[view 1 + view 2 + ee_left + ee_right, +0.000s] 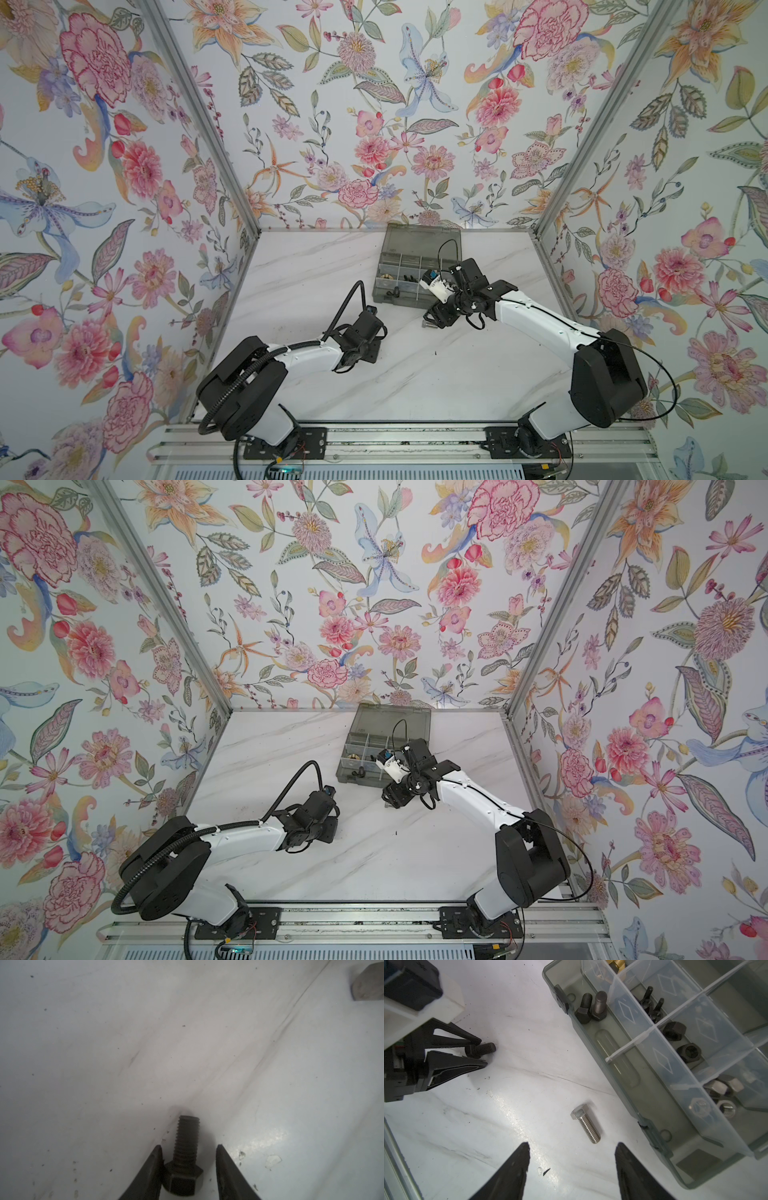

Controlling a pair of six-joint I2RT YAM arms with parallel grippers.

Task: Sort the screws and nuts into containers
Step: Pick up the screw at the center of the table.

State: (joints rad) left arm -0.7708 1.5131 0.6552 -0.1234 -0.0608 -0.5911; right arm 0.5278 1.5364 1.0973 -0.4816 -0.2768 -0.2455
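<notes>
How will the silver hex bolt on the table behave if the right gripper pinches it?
The silver hex bolt lies on its side with a round threaded shank, so it may roll if nudged. Looks like solid metal: probably stiff, heavy for its size. Shiny, so the right gripper could slip off.

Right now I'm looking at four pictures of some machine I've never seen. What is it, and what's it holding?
Two robot arms, the left arm and the right arm, stand at the edge of a white marbled table, each ending in a two-finger gripper. The two wide pictures look down from one overhead camera pair; the two close-ups come from cameras on the wrists. At the back stands a grey organiser box, lid open, with bolts and nuts in its compartments. The left gripper straddles the head of a black bolt lying on the table, one finger touching, not yet pinched. The right gripper is open and empty, a silver bolt lying just ahead of it.
</notes>
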